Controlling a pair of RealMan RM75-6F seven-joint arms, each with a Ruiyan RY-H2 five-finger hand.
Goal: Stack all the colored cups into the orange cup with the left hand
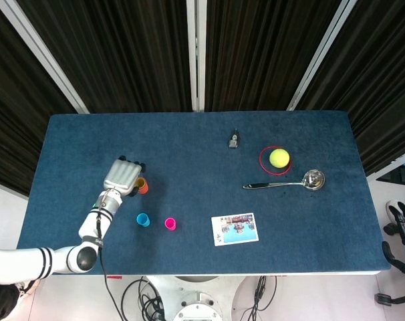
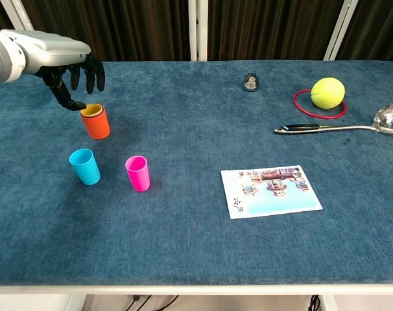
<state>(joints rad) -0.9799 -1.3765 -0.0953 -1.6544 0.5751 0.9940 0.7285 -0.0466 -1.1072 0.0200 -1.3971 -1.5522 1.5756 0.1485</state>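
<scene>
- The left hand (image 2: 72,71) is hovering just above and slightly to the left of the orange cup (image 2: 96,125), its dark fingers (image 2: 89,72) spread apart and pointing down, holding nothing.
- The orange cup is standing upright on the left part of the blue table (image 2: 196,240), with a yellow cup (image 2: 91,110) sitting nested inside it so that only the yellow rim is showing at the top.
- In the head view the left hand (image 1: 124,176) is covering part of the orange cup (image 1: 143,187) from above.
- The blue cup (image 2: 84,166) is standing upright nearer than the orange cup, and the pink cup (image 2: 137,173) is standing just to its right; the two are apart from each other.
- The right hand (image 1: 403,223) is showing only at the right edge of the head view, off the table; I cannot tell how its fingers are lying.
- A picture card (image 2: 272,190) is lying flat near the table's middle.
- A tennis ball (image 2: 327,92) is resting inside a red ring (image 2: 303,107) at the far right, with a metal ladle (image 2: 342,127) lying just nearer.
- A small dark object (image 2: 251,82) is sitting far back, near the centre.
</scene>
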